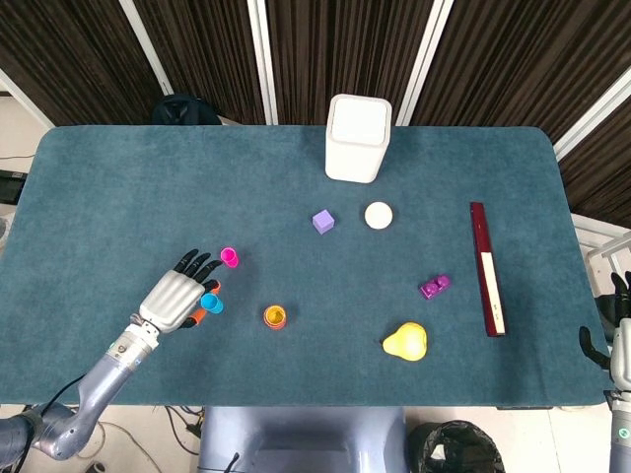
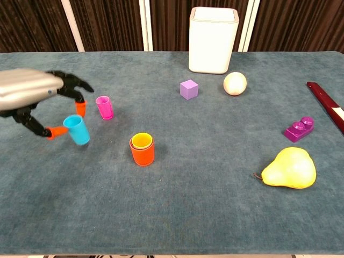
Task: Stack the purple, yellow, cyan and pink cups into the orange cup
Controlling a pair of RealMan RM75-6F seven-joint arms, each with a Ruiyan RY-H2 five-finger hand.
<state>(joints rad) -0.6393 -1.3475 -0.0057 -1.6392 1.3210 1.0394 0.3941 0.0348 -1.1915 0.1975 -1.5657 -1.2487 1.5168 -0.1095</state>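
The orange cup [image 2: 142, 152] stands left of the table's middle with the yellow cup [image 2: 142, 141] nested inside it; the pair shows as orange cup [image 1: 275, 316] in the head view. No purple cup is visible. My left hand [image 2: 33, 97] pinches the cyan cup [image 2: 78, 130] between thumb and a finger, tilted and just off the cloth, left of the orange cup. The head view shows the same left hand [image 1: 177, 299] and cyan cup [image 1: 211, 303]. The pink cup [image 2: 104, 107] stands upright just beyond the hand. My right hand [image 1: 617, 330] hangs off the table's right edge, holding nothing.
A white bin [image 2: 213, 39] stands at the back. A purple cube [image 2: 188, 89] and a cream ball [image 2: 235, 83] lie in front of it. On the right are a purple brick [image 2: 300, 129], a yellow pear [image 2: 289, 168] and a dark red bar [image 1: 487, 267].
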